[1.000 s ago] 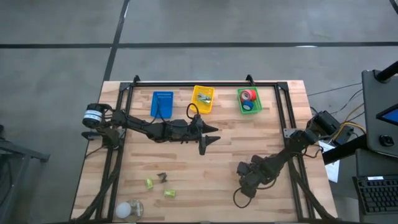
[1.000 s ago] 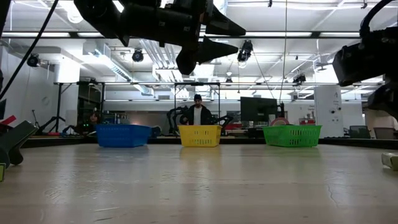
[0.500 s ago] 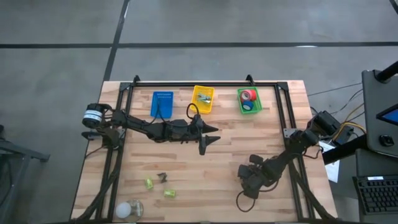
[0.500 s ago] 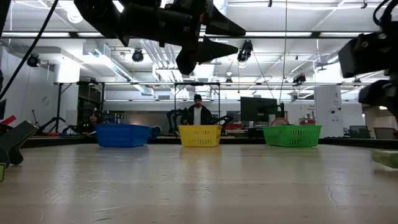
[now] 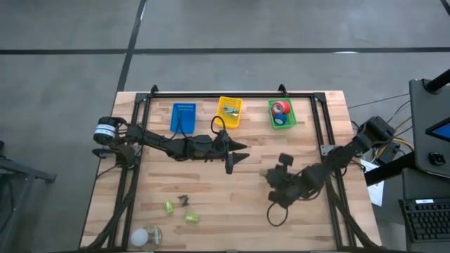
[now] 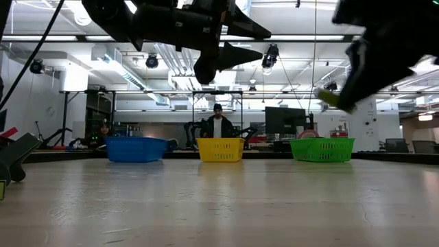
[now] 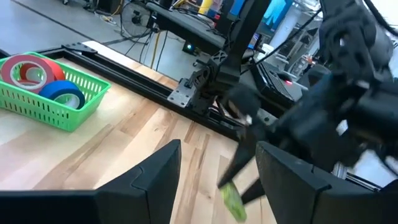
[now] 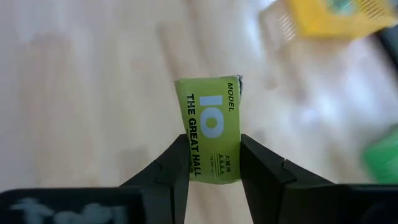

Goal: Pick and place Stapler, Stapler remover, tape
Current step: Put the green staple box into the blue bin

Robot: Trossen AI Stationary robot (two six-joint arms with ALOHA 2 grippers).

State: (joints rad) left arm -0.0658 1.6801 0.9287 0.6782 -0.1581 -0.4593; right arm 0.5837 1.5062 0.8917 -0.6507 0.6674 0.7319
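Right gripper (image 5: 270,175) risen off wood table (image 5: 232,204), gripping stapler (image 8: 209,129).

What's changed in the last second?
The right end effector, shut on the green stapler, has lifted off the table and swung toward the table's middle. The left end effector stayed open above the centre; the three baskets and the near-left items are unmoved.
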